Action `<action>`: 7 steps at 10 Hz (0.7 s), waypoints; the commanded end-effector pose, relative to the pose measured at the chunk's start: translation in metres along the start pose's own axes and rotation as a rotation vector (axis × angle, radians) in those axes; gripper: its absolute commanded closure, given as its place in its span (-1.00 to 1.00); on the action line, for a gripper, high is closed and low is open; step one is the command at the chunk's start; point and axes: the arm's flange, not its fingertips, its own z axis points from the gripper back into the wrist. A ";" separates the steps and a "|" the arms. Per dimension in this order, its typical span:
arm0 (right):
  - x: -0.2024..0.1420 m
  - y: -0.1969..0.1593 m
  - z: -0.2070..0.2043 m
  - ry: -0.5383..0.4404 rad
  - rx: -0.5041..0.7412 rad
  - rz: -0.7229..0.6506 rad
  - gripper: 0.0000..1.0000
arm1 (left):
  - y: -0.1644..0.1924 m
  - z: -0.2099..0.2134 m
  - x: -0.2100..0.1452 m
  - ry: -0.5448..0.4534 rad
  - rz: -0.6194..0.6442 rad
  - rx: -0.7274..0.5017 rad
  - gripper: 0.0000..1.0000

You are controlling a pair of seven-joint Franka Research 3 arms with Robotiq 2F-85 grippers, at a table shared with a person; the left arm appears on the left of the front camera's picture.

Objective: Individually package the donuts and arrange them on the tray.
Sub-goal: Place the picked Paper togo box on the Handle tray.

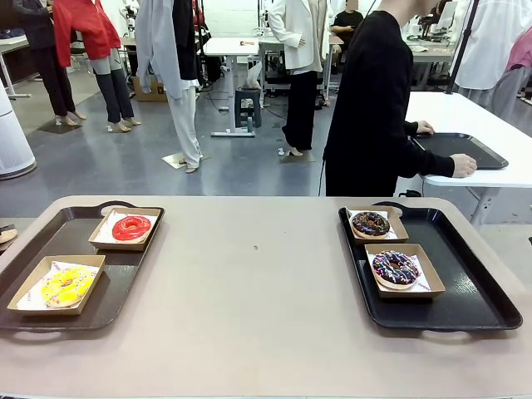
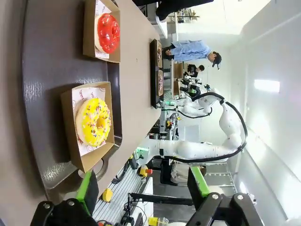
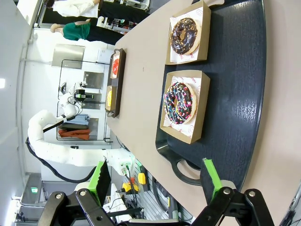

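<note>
Left gripper (image 2: 141, 188): jaws spread wide, nothing between the green pads; it hangs off the near end of the left tray, clear of all items.
Right gripper (image 3: 157, 181): likewise wide open and empty, poised off the near end of the right tray.
Yellow donut (image 1: 67, 283): seated in an open brown paper boat (image 1: 56, 285) on the near part of the left tray (image 1: 116, 287).
Purple sprinkled donut (image 1: 395, 267): in its own paper boat on the near part of the right tray (image 1: 465, 283).
Red donut (image 1: 131, 228): in a paper boat at the far end of the left tray.
Chocolate donut (image 1: 371, 223): in a paper boat at the far end of the right tray, just beyond the purple one.
Person (image 1: 378, 100): stands beyond the table, turned away, hands on another tray at a neighbouring table.
Progress, judged: every donut has an individual boat and rests on a tray, two per tray; the task looks complete or nearly so. No donut lies loose on the tabletop.
Outstanding, judged: possibly gathering all four onto one tray; cannot tell whether that is required.
</note>
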 end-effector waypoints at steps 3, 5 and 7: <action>-0.005 0.002 -0.001 0.002 -0.005 -0.003 -1.00 | 0.000 0.000 0.000 0.000 0.000 0.000 -1.00; -0.005 0.002 -0.001 0.002 -0.005 -0.003 -1.00 | 0.000 0.000 0.000 0.000 0.000 0.000 -1.00; -0.005 0.002 -0.001 0.002 -0.005 -0.003 -1.00 | 0.000 0.000 0.000 0.000 0.000 0.000 -1.00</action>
